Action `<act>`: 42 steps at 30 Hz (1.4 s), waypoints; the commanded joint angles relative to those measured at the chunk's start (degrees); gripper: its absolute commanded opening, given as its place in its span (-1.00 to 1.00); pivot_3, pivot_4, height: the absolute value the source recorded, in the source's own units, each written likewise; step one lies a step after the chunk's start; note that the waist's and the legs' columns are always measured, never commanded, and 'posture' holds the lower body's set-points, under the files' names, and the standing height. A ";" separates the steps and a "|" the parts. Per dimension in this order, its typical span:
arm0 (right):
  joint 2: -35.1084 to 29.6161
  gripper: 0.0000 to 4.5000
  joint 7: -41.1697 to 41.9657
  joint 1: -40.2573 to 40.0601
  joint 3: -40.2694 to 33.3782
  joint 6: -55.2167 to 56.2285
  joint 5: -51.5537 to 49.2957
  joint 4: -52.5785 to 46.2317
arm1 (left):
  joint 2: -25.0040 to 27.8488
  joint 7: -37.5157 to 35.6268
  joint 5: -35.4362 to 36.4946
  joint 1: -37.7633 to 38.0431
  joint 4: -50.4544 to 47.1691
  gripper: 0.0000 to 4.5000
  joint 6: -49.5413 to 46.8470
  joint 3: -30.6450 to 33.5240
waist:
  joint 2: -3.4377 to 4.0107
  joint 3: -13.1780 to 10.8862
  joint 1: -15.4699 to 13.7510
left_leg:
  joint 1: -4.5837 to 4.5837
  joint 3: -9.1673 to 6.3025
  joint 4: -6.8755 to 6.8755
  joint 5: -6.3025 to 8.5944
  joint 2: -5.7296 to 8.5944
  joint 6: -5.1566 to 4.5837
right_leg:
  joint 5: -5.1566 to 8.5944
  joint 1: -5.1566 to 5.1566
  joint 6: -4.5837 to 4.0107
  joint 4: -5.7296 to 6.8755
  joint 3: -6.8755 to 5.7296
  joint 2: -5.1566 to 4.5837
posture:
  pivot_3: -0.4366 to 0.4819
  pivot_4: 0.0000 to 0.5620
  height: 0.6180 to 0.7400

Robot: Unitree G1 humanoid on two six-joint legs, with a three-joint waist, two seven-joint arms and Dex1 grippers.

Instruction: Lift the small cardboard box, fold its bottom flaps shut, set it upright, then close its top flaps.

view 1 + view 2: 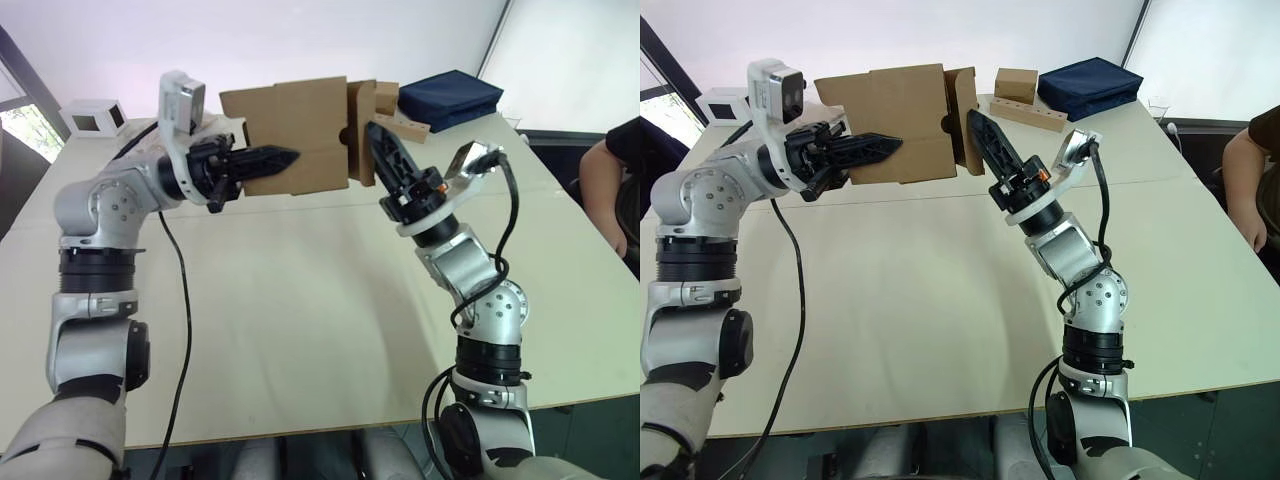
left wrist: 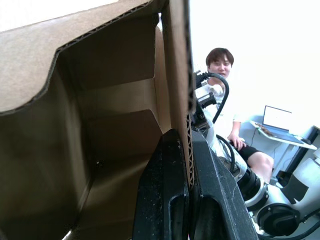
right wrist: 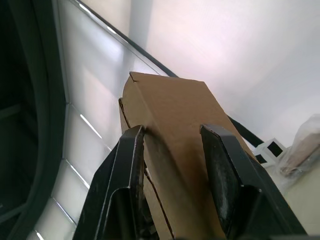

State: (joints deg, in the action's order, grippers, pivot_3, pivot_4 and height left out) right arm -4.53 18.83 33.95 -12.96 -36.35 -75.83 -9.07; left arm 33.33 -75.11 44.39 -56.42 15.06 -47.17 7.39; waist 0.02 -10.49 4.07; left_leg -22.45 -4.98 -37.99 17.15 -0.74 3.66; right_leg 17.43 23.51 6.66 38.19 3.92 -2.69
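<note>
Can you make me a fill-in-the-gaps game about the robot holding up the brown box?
1. The plain brown cardboard box is held up above the pale ____.
2. The left gripper is shut on one ____ of the box.
3. The right gripper has the box between its two black ____.
4. The folded cloth bag at the far edge is dark ____.

Missing words: table; wall; fingers; blue

Two plain brown cardboard boxes are in view: one small brown corrugated box (image 1: 295,135) held up at upper centre, and one brown box with a long flat cardboard strip (image 1: 1018,95) further right. There is one white box with a black window (image 1: 92,117) at upper left, one dark blue fabric case (image 1: 450,98) at upper right, one pale counter (image 1: 330,320), two black-fingered grippers, left (image 1: 283,158) and right (image 1: 379,138), and one person (image 1: 608,180) at the right edge.
</note>
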 commanded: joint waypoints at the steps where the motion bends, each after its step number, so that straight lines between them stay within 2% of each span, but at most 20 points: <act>1: 0.43 -0.21 0.06 0.93 0.61 1.20 1.93 -1.06 | 0.26 -0.35 0.59 -0.60 -1.28 -1.00 0.23 0.54 | 0.00 0.00 0.00 | 0.00 0.00 0.00 0.00 0.00 0.00 | 0.00 0.00 0.00 0.00 0.00 0.00 | -0.05 -0.47 1.00; 15: 1.49 -0.21 -0.06 1.53 2.68 1.54 3.98 -3.62 | -0.40 0.36 0.09 -0.69 -0.54 -1.00 0.95 0.50 | 0.00 0.00 0.01 | 0.00 0.00 0.00 0.00 0.00 0.00 | 0.00 0.00 0.00 0.00 0.00 0.00 | -0.05 -0.47 1.00; 23: 2.56 -0.21 -0.98 2.35 4.90 4.69 10.61 -3.92 | -1.00 0.94 -0.25 -0.71 -0.08 -1.00 1.42 0.55 | 0.00 0.00 0.03 | 0.00 0.00 0.00 0.00 0.00 0.00 | 0.00 0.01 0.00 0.00 0.00 0.00 | -0.05 -0.47 1.00; 42: 10.62 -0.21 -4.00 0.82 5.16 6.28 7.38 -5.55 | -4.63 4.59 0.06 -0.74 1.80 -1.00 3.48 1.92 | 0.00 0.00 -0.01 | 0.00 -0.01 0.01 -0.01 0.00 0.02 | 0.00 0.02 0.00 0.01 0.00 -0.01 | -0.05 -0.47 1.00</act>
State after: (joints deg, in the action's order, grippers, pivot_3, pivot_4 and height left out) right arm 4.65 14.66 34.43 -9.28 -29.97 -67.21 -12.34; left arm 29.15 -70.79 43.74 -56.42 17.86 -44.40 8.71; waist 0.02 -10.49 4.06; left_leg -22.45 -4.99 -37.98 17.14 -0.74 3.67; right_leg 17.43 23.53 6.66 38.21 3.93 -2.70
